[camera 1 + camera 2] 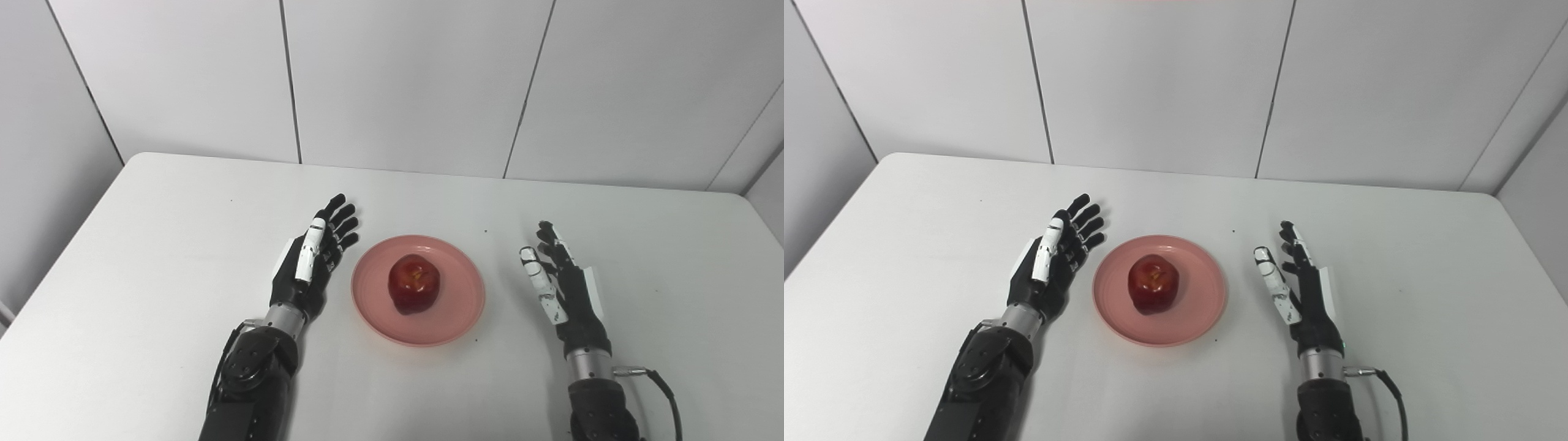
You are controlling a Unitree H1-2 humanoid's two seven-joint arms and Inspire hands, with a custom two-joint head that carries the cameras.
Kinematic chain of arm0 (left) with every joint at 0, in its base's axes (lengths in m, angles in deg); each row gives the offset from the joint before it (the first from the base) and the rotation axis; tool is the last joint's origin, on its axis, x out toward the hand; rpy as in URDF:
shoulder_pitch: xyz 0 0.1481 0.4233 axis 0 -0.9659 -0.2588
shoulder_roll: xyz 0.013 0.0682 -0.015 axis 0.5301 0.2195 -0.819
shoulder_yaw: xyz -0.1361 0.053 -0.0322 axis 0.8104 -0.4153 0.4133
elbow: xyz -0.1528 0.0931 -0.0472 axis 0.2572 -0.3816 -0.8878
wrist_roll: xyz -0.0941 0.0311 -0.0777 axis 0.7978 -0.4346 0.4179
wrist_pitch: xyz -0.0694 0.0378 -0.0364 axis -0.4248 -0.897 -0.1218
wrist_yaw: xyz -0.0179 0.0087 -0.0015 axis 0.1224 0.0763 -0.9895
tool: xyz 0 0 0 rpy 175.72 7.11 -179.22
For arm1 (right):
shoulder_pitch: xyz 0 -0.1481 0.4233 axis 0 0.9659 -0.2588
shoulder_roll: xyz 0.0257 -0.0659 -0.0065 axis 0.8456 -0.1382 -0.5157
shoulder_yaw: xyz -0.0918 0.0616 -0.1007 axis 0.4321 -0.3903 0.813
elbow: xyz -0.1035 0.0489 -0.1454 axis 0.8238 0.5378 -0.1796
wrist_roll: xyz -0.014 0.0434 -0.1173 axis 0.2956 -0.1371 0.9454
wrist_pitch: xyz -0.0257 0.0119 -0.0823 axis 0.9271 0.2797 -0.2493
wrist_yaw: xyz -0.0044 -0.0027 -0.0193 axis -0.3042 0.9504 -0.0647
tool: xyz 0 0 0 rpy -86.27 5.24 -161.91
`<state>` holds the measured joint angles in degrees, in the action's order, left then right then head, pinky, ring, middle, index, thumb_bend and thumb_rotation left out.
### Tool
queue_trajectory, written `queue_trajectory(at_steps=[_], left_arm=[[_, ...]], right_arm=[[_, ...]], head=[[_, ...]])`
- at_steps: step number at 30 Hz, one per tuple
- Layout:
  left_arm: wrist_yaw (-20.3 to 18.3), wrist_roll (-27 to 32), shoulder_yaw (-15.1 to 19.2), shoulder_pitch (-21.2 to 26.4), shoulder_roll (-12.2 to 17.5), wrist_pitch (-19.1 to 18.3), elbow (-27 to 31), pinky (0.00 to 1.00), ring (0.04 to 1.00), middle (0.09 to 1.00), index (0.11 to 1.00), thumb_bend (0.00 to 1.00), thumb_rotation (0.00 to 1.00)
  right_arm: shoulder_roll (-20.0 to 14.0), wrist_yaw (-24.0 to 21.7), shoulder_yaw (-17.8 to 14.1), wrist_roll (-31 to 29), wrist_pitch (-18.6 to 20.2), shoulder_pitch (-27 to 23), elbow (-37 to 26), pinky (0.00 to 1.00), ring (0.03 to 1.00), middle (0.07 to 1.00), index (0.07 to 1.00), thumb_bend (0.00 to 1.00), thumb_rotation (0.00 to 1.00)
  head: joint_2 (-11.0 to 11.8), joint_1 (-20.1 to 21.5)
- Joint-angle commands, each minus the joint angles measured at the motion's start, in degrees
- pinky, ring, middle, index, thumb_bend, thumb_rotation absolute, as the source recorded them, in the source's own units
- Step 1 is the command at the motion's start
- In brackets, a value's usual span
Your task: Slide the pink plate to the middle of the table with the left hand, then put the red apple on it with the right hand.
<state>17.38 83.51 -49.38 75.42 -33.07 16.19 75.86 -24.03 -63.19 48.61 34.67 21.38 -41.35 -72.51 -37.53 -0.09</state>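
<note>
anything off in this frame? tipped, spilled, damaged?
Nothing stands out. The red apple sits near the middle of the pink plate, which lies flat on the table. The left hand and right hand are open, either side, touching neither.

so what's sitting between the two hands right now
The pink plate with the red apple on it lies between the open left hand and right hand; both eye views show it.

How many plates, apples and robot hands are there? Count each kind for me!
Pink plate: 1, on the white table
Red apple: 1, sitting on the plate
Robot hands: 2, the left hand and the right hand, both open and empty
Total: 4
</note>
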Motion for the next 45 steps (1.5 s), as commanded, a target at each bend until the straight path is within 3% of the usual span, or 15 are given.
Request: queue_trajectory(at_steps=[1, 5, 12, 30, 45], left_arm=[[0.11, 0.11, -0.01, -0.99, 0.33, -2.38, -0.48, 0.92, 0.931, 0.934, 0.914, 0.38, 1.00], [0.32, 0.28, 0.22, -1.06, 0.07, -2.58, -0.20, 0.92, 0.927, 0.929, 0.909, 0.37, 1.00], [0.42, 0.02, 0.12, -1.35, 0.19, -2.85, 0.30, 0.91, 0.924, 0.926, 0.908, 0.37, 1.00], [0.25, -0.08, 0.01, -1.60, 0.00, -2.83, 1.44, 0.93, 0.937, 0.938, 0.920, 0.38, 1.00], [0.44, -0.53, -0.14, -1.65, -0.15, -2.17, 1.26, 0.92, 0.927, 0.928, 0.911, 0.37, 1.00]], right_arm=[[0.40, 0.35, -0.42, -1.56, -3.84, -1.39, -0.93, 0.81, 0.889, 0.912, 0.917, 0.43, 1.00], [0.65, -0.03, -0.40, -3.76, -4.76, -1.45, -0.04, 0.81, 0.895, 0.915, 0.914, 0.36, 1.00], [0.81, -0.03, 0.18, -4.41, -4.62, -1.46, 0.09, 0.81, 0.898, 0.916, 0.912, 0.33, 1.00], [1.92, -0.56, 0.34, -5.44, -1.58, -1.14, -2.30, 0.84, 0.907, 0.922, 0.920, 0.29, 1.00], [2.08, -0.48, 0.26, -5.19, -1.84, -1.07, -2.27, 0.84, 0.910, 0.922, 0.919, 0.30, 1.00]], head=[[0.06, -0.07], [0.12, -0.23], [0.27, -0.06], [0.61, -0.70], [0.85, -0.85]])
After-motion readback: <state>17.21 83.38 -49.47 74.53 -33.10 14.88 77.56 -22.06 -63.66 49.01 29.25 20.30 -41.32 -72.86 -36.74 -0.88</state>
